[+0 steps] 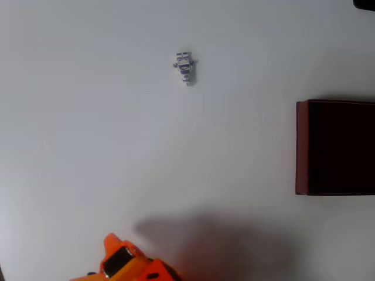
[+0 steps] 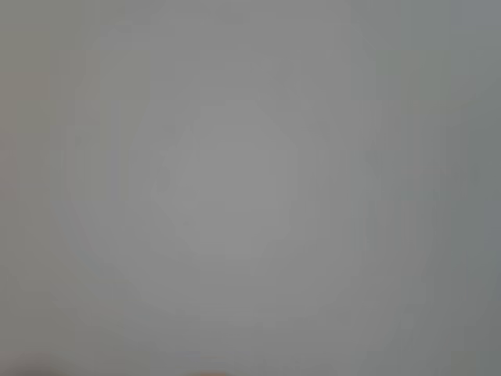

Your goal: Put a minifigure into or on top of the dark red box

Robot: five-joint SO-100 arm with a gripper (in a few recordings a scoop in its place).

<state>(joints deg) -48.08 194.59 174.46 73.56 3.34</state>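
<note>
The minifigure (image 1: pixel 184 68), tiny, white and light grey with blue marks, lies on the white table in the upper middle of the overhead view. The dark red box (image 1: pixel 302 146) stands at the right edge, with maroon walls, a near-black inside and its right part cut off by the frame. An orange part of my arm (image 1: pixel 130 262) pokes in at the bottom edge, far below the minifigure and well left of the box. I cannot make out how its fingers stand. The wrist view is a blurred plain grey surface.
The white table (image 1: pixel 88 146) stretches bare between the arm, the minifigure and the box. A soft shadow (image 1: pixel 217 240) lies on it to the right of the arm. A small dark object (image 1: pixel 366 3) sits in the top right corner.
</note>
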